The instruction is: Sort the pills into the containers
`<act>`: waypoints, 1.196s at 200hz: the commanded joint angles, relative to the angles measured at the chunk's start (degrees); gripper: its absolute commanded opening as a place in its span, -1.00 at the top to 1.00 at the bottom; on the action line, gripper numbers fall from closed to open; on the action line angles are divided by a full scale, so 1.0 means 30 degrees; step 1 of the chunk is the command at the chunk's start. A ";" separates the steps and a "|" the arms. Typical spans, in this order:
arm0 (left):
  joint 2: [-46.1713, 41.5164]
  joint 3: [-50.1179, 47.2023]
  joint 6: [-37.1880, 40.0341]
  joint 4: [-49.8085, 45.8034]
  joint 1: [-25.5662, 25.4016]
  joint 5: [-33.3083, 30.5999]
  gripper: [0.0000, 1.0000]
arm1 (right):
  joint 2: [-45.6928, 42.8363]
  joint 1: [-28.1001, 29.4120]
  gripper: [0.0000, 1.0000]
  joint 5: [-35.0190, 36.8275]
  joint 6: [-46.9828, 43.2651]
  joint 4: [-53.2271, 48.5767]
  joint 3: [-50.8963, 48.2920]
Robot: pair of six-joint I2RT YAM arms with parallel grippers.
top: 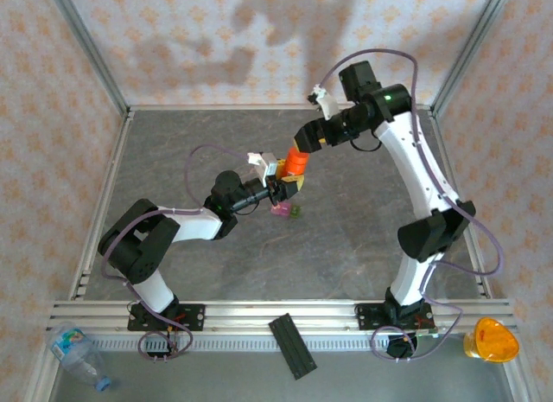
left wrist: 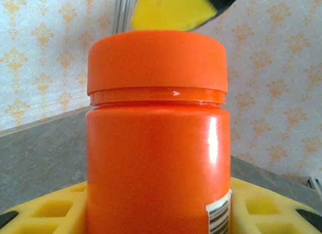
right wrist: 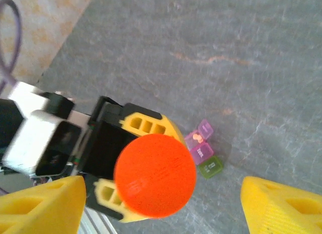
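Two arms meet over the middle of the grey table [top: 363, 246]. The left gripper [top: 289, 184] comes in from about 8 o'clock and is clamped around the orange bottle [top: 296, 164], holding it upright with the cap on. In the left wrist view the bottle sits between that claw's yellow fingers [left wrist: 45, 211], barcode label at the lower right.

The right gripper [top: 305, 144] hangs at roughly 12 o'clock of the bottle in the top view, and its claw is spread wide. From the right wrist camera you look straight down on the round cap [right wrist: 155, 174], with one yellow fingertip [right wrist: 43, 204] out at 9 o'clock of it and the other at 3 o'clock, both well clear of the cap. It's gripping nothing.

The containers [top: 287, 211] sit on the table at 6 o'clock of the bottle, just beside the left claw. In the right wrist view they're at 3 o'clock of the cap: a few joined pink boxes [right wrist: 198, 141] with the green box [right wrist: 210, 167] at the near end. One pink box has a small orange-ish fleck on it, can't tell what that is.
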 commanded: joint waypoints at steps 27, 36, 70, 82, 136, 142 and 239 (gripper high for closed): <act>-0.0368 0.0529 -0.0048 0.1217 -0.0015 0.0437 1.00 | 0.0214 0.0170 -0.52 -0.0520 -0.0738 -0.0891 0.0155; -0.0387 0.0524 -0.0030 0.1231 -0.0002 0.0425 1.00 | 0.0247 0.0228 -0.51 -0.0543 -0.0738 -0.0887 0.0034; -0.0399 0.0540 -0.0042 0.1207 0.0004 0.0425 1.00 | 0.0392 0.0460 -0.49 -0.0740 -0.0768 -0.0799 -0.0322; -0.0396 0.0544 -0.0037 0.1213 0.0003 0.0425 1.00 | 0.0459 0.0540 -0.49 -0.0756 -0.0760 -0.0737 -0.0409; -0.0410 0.0513 -0.0021 0.1235 -0.0004 0.0374 1.00 | 0.0713 0.0704 -0.28 -0.0868 -0.0713 -0.0710 -0.0575; -0.0424 0.0518 -0.0032 0.1242 0.0004 0.0376 1.00 | 0.0723 0.0717 -0.24 -0.0927 -0.0711 -0.0712 -0.0634; -0.0473 0.0572 -0.0077 0.1220 0.0032 0.0344 1.00 | -0.0642 0.0843 0.26 -0.0305 0.0683 0.1371 -0.3896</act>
